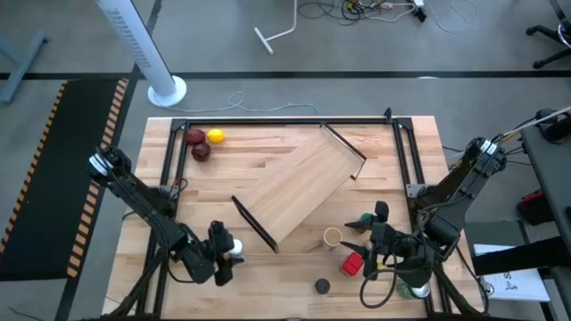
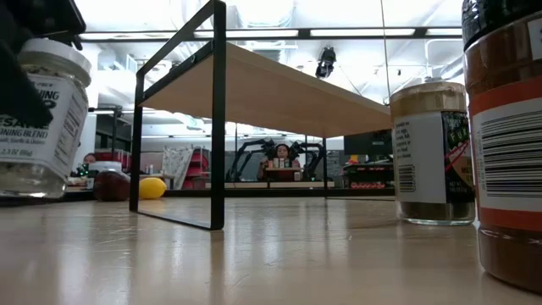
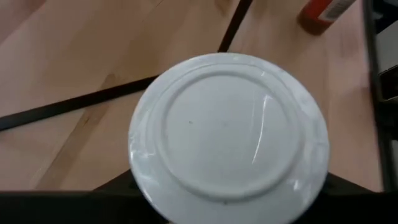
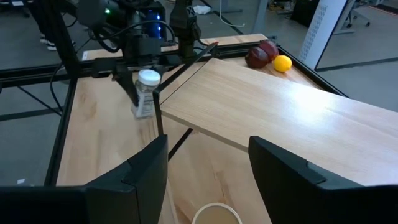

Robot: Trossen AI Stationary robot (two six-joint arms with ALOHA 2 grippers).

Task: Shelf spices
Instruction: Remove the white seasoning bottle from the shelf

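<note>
The shelf (image 1: 299,183), a light-wood plank on black bar legs, stands slantwise mid-table. My left gripper (image 1: 228,253), near the table's front left, is shut on the white-capped jar (image 1: 235,246), whose cap (image 3: 227,127) fills the left wrist view. My right gripper (image 1: 355,234) hovers open at the front right with nothing between its fingers. The tan cylinder (image 1: 332,237) stands just in front of it. The red box (image 1: 353,264) and the black-capped jar (image 1: 321,286) rest on the table nearby. My left gripper holds the white-capped jar by its clear body below the cap (image 4: 143,104), one dark finger (image 2: 15,93) on either side. It comes slanting down from the table's left. The cap hides the contact in the wrist view. The jar is slightly tilted and just clear of the table.
Red and yellow fruit (image 1: 203,143) lie at the far left corner inside the black frame (image 1: 268,123) that rims the tabletop. A green-topped container (image 1: 415,290) sits partly hidden under the right arm. Bare wood lies between the jar and the shelf's near leg (image 1: 254,223).
</note>
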